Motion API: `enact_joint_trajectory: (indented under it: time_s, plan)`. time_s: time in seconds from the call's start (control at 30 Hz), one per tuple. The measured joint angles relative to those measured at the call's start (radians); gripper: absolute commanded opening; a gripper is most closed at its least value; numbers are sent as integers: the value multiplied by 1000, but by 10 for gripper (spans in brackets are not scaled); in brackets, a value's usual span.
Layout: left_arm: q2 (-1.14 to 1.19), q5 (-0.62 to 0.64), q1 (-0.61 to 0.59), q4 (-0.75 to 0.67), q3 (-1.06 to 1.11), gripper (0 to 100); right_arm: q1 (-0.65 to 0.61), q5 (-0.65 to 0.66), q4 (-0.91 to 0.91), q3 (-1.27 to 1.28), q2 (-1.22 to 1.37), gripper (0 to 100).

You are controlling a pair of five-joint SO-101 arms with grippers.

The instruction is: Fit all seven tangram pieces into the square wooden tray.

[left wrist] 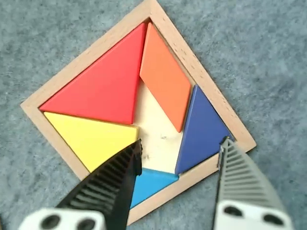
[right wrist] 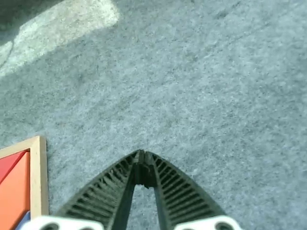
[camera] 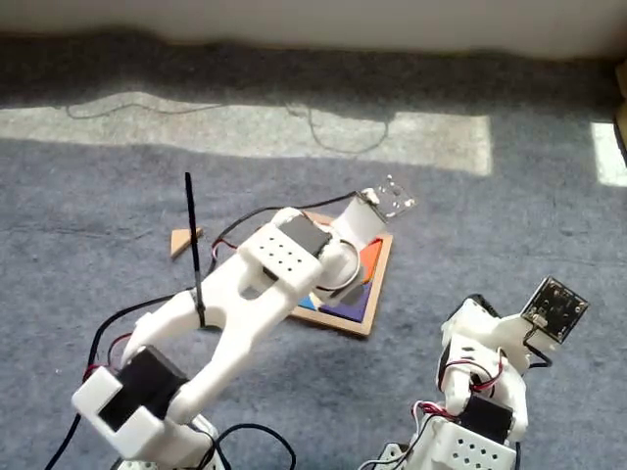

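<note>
**High view.** The left arm (camera: pixel 255 294) extended over the square wooden tray (camera: pixel 382 282), which lay on the grey carpeted counter (camera: pixel 509 196). A flat tan piece (camera: pixel 184 241), possibly unplaced, lay well apart from the tray. The right arm (camera: pixel 490 372) stood clear.

**Left wrist view.** The left gripper (left wrist: pixel 181 143) hung above the tray, fingers spread and empty. Seated were:
- the red triangle (left wrist: pixel 100 86)
- the yellow triangle (left wrist: pixel 91 139)
- the orange parallelogram (left wrist: pixel 165 79)
- the dark blue triangle (left wrist: pixel 204 127)
- the light blue triangle (left wrist: pixel 153 182)

A central gap (left wrist: pixel 158 134) was bare.

**Right wrist view.** The right gripper (right wrist: pixel 143 160) hung over the counter beside a tray corner, fingers closed on nothing.

**Hazard.** A piece lowered askew into the gap was likely to ride up on a neighbour or shift the seated pieces.
</note>
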Motion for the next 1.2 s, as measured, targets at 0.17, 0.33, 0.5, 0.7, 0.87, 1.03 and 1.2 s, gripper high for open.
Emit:
enact_joint_trajectory:
  time_s: [0.17,0.33,0.5,0.7,0.87,1.03,1.2]
  plan:
    - [-103,37,-74,0,21,255,0,0,0,0,0,5]
    - [-190,71,-167,2,21,255,0,0,0,0,0,5]
    - [-313,71,-247,86,21,256,0,0,0,0,0,5]
    - [-456,71,-345,170,21,256,-5,0,0,0,0,5]
    - [-493,71,-471,233,21,255,-5,0,0,0,0,5]
    - [-494,71,-629,279,21,256,-5,0,0,0,0,5]
    - [-496,49,-701,307,86,256,-5,0,0,0,0,5]
